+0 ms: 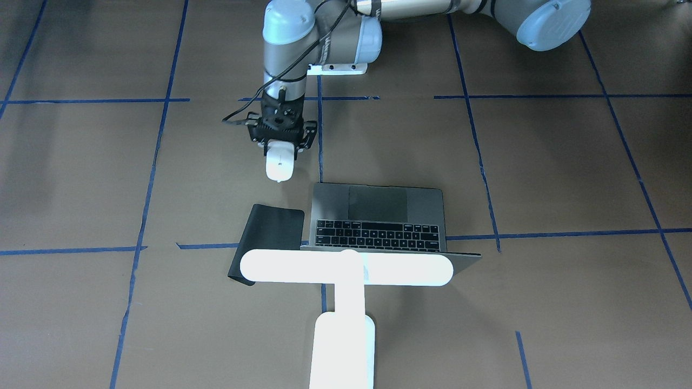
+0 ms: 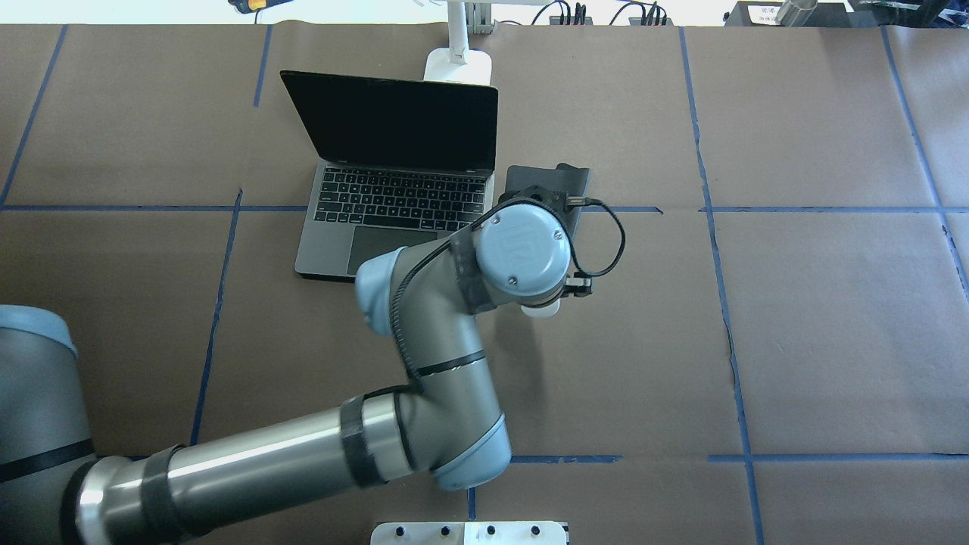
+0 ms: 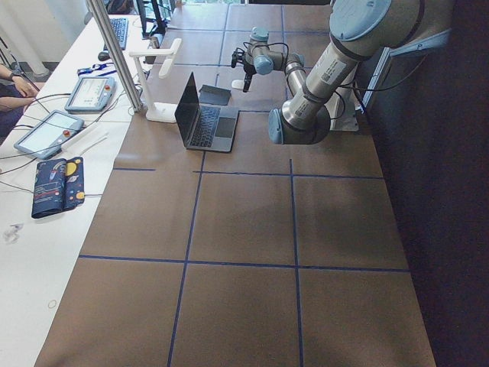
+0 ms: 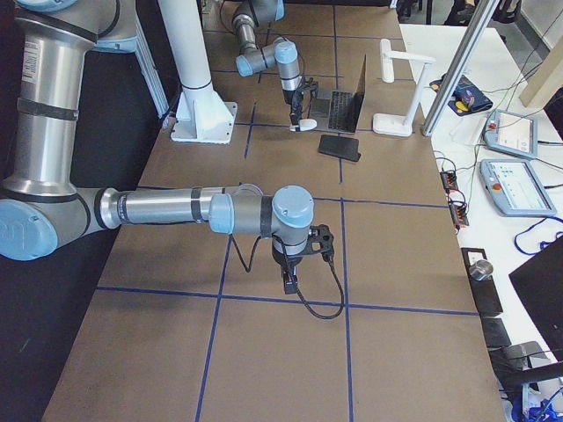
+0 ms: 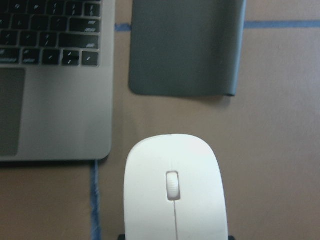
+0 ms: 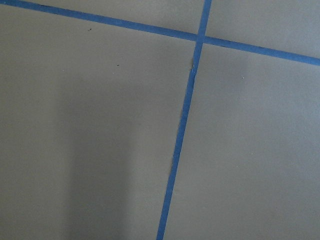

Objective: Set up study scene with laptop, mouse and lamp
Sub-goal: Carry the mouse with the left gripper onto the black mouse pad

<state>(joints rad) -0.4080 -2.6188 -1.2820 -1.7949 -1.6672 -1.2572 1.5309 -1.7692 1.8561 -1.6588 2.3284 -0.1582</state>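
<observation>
1. Left gripper (image 1: 280,145) is clamped on the rear end of the white mouse (image 1: 280,163), which sticks out ahead of the fingers with its scroll wheel up. The mouse hangs low over the brown table (image 1: 540,162), on the robot's side of the laptop's front corner. Whether it touches the paper I cannot tell.
2. Right gripper (image 4: 290,283) is well apart from the scene, over a crossing of blue tape lines. It shows only from the side, so I cannot tell whether it is parted or closed. Its wrist camera shows nothing but bare paper and tape.
3. Just beyond the mouse lies the black mouse mat (image 1: 270,227), close beside the laptop. Nothing rests on it, and its far edge looks slightly curled.
4. Beside the mat sits the grey laptop (image 1: 378,216), lid open, keyboard facing the robot and screen dark.
5. Farthest off stands the white T-shaped lamp (image 1: 346,268), upright behind the laptop's lid.
6. Judged from this, the laptop and lamp are placed and the mouse is not. What seems left is to carry it forward over the mat, set it down and let go.
7. Writing: only a "UR" mark on the left arm's blue wrist cap (image 2: 522,244) can be read. The key legends are too small, and no logo shows on the laptop or the mouse.
</observation>
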